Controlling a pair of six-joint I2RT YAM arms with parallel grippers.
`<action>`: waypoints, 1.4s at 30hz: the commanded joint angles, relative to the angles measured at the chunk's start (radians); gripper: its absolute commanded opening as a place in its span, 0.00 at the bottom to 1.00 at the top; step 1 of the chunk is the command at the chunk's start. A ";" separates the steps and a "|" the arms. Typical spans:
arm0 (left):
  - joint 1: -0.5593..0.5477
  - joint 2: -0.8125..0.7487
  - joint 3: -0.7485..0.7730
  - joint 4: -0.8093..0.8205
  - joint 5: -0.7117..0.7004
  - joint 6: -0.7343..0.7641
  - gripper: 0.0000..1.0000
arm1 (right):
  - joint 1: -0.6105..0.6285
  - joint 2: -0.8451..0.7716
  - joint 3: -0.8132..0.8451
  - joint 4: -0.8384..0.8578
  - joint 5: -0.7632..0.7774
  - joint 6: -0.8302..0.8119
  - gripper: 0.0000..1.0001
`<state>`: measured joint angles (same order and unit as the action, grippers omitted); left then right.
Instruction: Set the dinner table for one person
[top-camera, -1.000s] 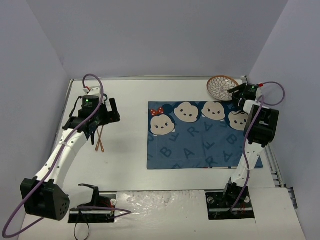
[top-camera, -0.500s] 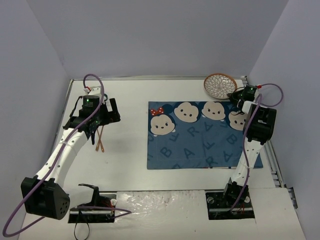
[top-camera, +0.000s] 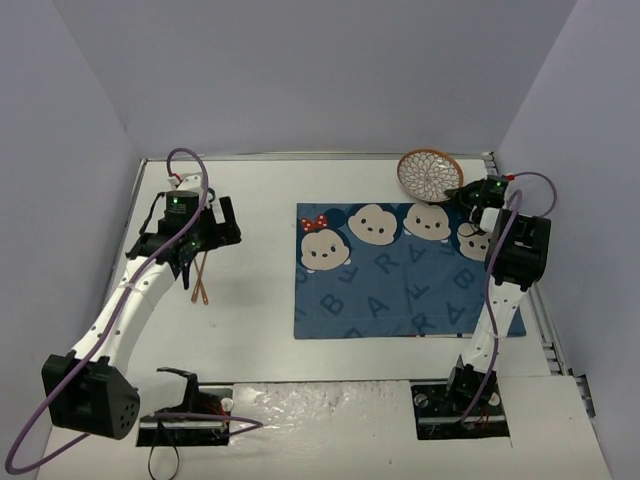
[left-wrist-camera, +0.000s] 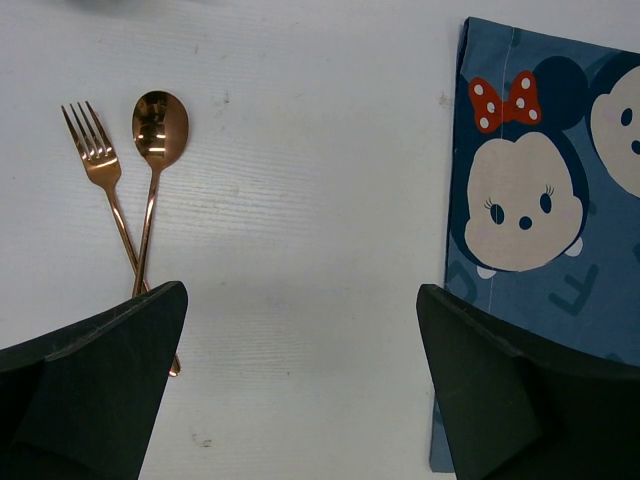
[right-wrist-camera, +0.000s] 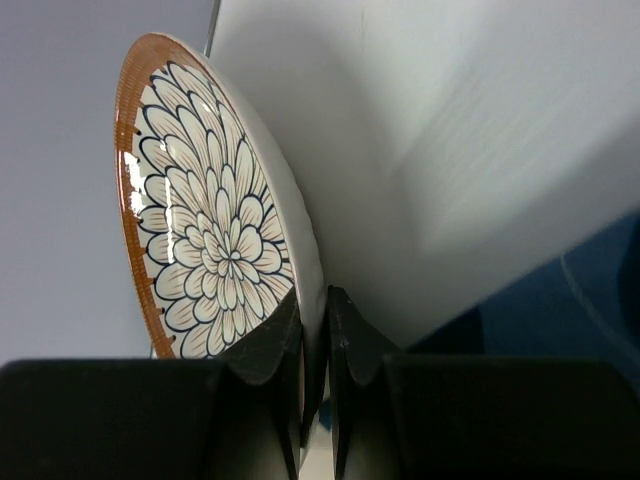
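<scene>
Plate (right-wrist-camera: 215, 250) tilted, rim pinched between right fingers (right-wrist-camera: 265, 360) | left fingers (left-wrist-camera: 90, 390) spread wide above bench (left-wrist-camera: 300, 150) | fork (left-wrist-camera: 97, 160) and spoon (left-wrist-camera: 160, 125) lying crossed on bench below them

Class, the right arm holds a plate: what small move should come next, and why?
Probably carry the flower-patterned plate toward the middle of the blue cartoon-face mat. The right gripper is shut on its rim, holding it tilted beyond the mat's far edge.
</scene>
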<state>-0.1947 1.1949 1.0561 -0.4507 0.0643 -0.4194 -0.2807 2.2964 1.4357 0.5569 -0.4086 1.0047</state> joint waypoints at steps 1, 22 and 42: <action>0.011 -0.030 0.033 0.052 0.014 0.008 0.97 | 0.024 -0.309 -0.052 0.235 -0.123 0.046 0.00; 0.021 -0.041 0.036 0.050 0.051 -0.001 0.97 | 0.007 -1.042 -0.800 -0.104 -0.204 -0.167 0.00; 0.021 -0.043 0.030 0.049 0.046 0.001 0.97 | -0.048 -0.996 -1.034 0.090 -0.262 -0.234 0.00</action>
<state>-0.1810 1.1755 1.0561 -0.4450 0.1074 -0.4206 -0.3171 1.2943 0.3868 0.4201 -0.5656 0.7542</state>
